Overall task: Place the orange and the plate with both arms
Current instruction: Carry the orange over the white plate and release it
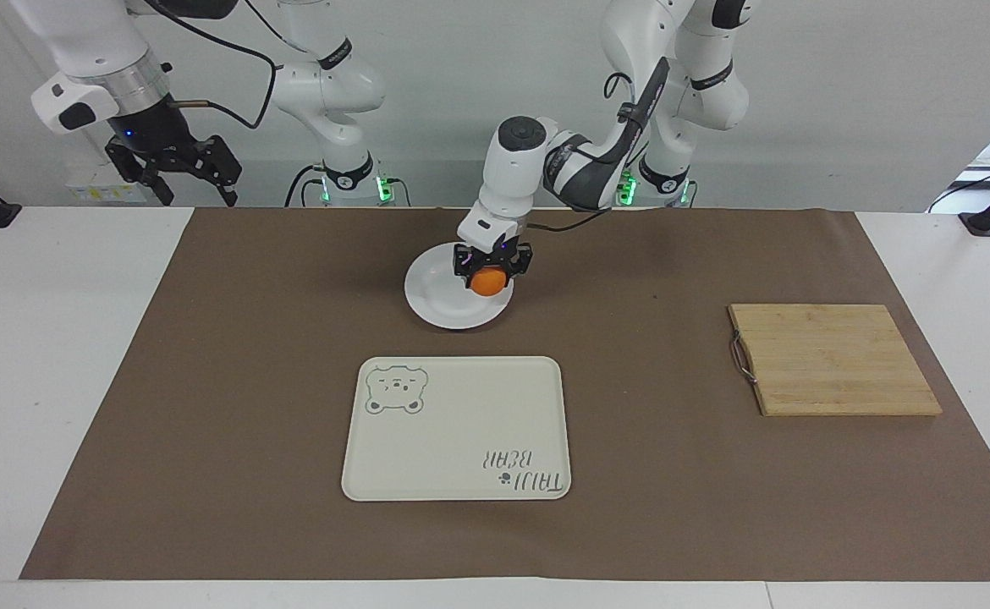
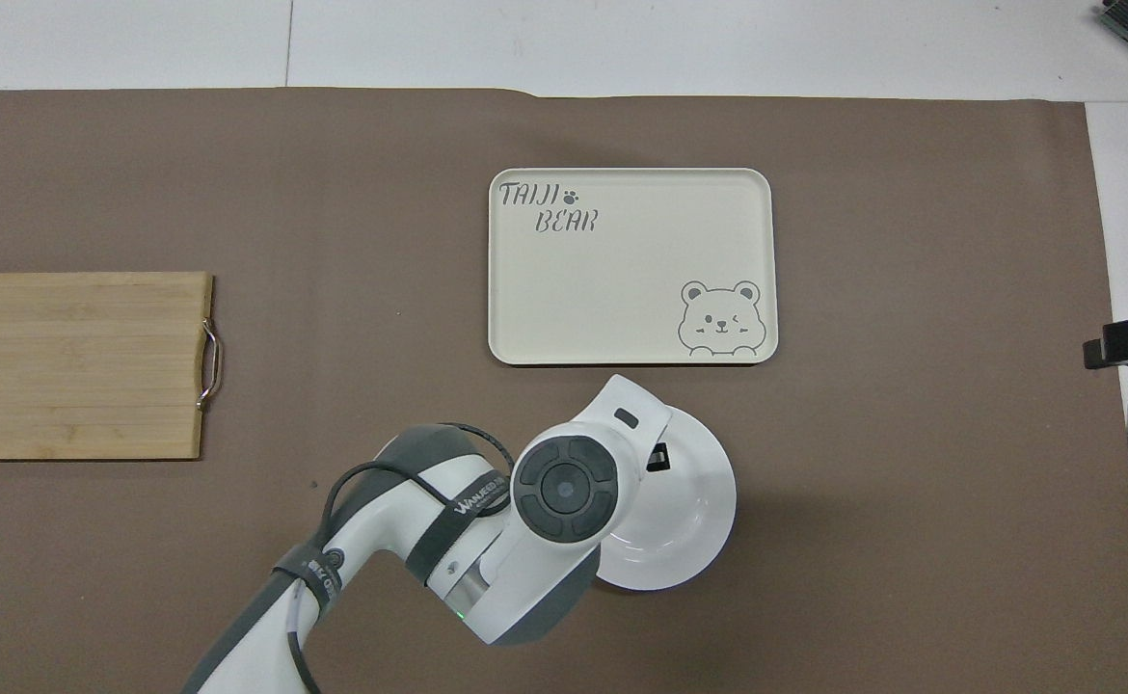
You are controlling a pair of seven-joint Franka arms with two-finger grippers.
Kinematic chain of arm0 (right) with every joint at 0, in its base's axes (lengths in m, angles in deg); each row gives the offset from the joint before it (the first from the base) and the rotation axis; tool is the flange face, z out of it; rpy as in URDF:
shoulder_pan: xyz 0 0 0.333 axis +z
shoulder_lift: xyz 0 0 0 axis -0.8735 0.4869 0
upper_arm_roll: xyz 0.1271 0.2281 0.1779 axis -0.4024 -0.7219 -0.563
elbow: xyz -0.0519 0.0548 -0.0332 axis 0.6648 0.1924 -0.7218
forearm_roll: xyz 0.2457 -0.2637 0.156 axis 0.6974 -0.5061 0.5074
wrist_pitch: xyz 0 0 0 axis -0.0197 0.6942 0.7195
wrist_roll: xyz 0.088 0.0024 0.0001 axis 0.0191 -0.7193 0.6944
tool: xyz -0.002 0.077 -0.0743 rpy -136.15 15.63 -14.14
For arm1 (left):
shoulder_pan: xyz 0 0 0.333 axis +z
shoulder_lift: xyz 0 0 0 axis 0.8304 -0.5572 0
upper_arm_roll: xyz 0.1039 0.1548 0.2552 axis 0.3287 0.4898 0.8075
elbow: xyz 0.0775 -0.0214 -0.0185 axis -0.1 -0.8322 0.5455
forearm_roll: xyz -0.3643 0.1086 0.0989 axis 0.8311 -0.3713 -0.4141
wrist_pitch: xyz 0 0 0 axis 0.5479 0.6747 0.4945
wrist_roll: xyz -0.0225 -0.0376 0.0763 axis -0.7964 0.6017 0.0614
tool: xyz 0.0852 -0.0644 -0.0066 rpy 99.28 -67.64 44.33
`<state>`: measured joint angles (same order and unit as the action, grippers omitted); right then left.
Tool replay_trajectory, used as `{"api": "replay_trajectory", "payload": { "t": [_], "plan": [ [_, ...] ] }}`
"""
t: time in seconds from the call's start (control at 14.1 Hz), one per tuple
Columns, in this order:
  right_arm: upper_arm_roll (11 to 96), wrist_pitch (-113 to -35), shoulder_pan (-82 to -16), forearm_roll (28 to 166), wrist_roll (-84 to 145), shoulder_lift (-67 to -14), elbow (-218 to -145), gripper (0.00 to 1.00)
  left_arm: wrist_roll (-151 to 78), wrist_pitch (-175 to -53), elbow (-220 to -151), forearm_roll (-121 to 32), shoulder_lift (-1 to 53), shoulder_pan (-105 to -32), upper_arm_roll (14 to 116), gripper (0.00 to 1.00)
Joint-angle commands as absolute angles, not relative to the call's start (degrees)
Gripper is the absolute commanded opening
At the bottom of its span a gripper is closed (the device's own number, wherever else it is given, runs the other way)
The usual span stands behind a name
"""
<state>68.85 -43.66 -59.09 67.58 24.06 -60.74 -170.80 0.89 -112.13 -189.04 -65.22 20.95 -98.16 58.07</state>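
The orange (image 1: 488,282) is gripped by my left gripper (image 1: 490,277), which is shut on it and hangs low over the white plate (image 1: 436,296), on the side toward the left arm's end. I cannot tell whether the orange touches the plate. In the overhead view the left arm's wrist covers the orange and about half of the plate (image 2: 694,501). My right gripper (image 1: 177,172) waits open and empty, raised over the table edge at the right arm's end.
A cream tray with a bear print (image 1: 457,431) (image 2: 631,265) lies farther from the robots than the plate. A wooden cutting board with a metal handle (image 1: 829,359) (image 2: 77,364) lies toward the left arm's end. A brown mat (image 1: 207,381) covers the table.
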Motion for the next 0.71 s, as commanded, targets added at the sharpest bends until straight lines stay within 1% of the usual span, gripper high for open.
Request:
{"api": "replay_trajectory", "payload": {
  "t": [0.0,0.07,0.14,0.28,0.43,0.57,0.64],
  "plan": [
    [68.4,-44.3,-59.7,68.9,23.3,-62.5,-172.9,1.00,3.3,-119.3,-189.7,-64.4,16.0,-101.7,58.9,0.00],
    [68.4,-44.3,-59.7,68.9,23.4,-62.5,-173.1,1.00,4.7,-120.6,-190.1,-64.4,15.8,-101.9,58.9,0.22],
    [68.4,-44.3,-59.7,68.9,23.4,-62.7,-173.1,1.00,6.0,-120.6,-189.8,-64.4,15.8,-102.2,58.9,0.99],
    [68.4,-44.3,-59.8,68.9,23.6,-62.8,-173.2,1.00,7.7,-119.9,-189.7,-64.5,17.5,-102.1,59.0,1.00],
    [68.4,-44.3,-59.8,69.0,23.7,-62.8,-173.2,1.00,7.7,-115.5,-189.3,-64.4,21.6,-101.1,59.1,1.00],
    [68.6,-44.3,-60.0,71.5,23.8,-62.9,-174.0,1.00,6.9,-109.5,-188.2,-64.4,25.9,-97.5,59.1,1.00],
    [68.7,-44.3,-60.7,74.0,23.8,-63.1,-174.9,1.00,6.4,-106.1,-186.7,-64.5,27.0,-95.6,59.3,1.00]
  ]
}}
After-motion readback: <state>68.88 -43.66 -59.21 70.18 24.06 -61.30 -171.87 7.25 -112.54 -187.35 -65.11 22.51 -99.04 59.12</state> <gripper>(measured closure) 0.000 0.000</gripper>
